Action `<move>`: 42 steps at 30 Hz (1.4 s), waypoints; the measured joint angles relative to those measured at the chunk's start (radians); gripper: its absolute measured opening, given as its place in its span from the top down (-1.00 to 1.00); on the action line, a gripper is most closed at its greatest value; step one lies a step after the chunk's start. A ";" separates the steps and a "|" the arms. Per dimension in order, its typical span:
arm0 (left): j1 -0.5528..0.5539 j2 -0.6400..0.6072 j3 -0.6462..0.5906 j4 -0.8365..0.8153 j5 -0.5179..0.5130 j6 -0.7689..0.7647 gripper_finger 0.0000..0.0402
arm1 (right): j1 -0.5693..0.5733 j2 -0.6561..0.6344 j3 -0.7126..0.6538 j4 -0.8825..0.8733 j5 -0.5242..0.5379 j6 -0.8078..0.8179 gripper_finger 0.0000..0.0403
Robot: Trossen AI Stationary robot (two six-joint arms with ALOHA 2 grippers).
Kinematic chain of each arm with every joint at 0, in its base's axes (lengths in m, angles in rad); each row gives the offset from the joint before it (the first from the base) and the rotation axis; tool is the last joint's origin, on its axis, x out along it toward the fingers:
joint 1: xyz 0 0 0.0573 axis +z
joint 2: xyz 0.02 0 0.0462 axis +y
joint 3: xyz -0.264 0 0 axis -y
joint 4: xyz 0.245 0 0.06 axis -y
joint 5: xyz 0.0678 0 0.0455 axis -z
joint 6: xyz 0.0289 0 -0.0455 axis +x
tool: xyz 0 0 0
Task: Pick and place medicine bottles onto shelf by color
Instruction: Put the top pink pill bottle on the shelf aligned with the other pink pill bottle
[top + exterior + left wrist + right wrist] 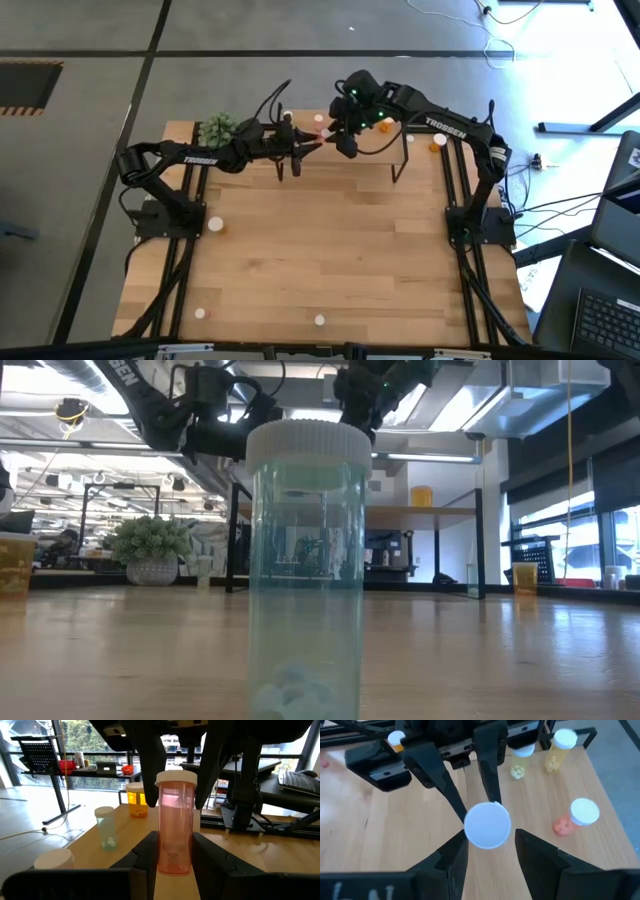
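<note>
Pink medicine bottle (176, 822) stands upright over the shelf (600, 785), pinched low by the left claw (175, 855); the right claw (487, 851) brackets its white cap, fingers parted.

Two arms, matte black, jointed tubular links on black base plates. White "TROSSEN" lettering on the forearm of each. Loose black cables loop beside the wrists. Green indicator lights glow on the right wrist housing. Left gripper (172, 857) and right gripper (487, 852): flat, tapered, dark plastic fingers, blunt-tipped.
</note>
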 joint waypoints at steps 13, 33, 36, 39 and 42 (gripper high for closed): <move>0.000 0.000 0.000 -0.003 0.000 0.001 0.55 | 0.000 0.000 0.006 0.017 -0.001 -0.001 0.18; 0.000 0.000 0.000 -0.003 -0.018 -0.002 0.55 | 0.000 0.000 0.006 0.026 -0.003 -0.001 0.41; -0.002 0.000 0.000 -0.003 -0.049 -0.001 0.55 | -0.001 0.000 0.006 0.028 -0.001 -0.001 0.41; -0.002 0.000 0.000 -0.002 -0.062 0.002 0.55 | -0.001 0.000 0.006 0.029 0.000 -0.001 0.41; -0.003 0.000 0.000 -0.002 -0.079 -0.002 0.55 | -0.001 0.000 0.006 0.030 0.000 -0.001 0.41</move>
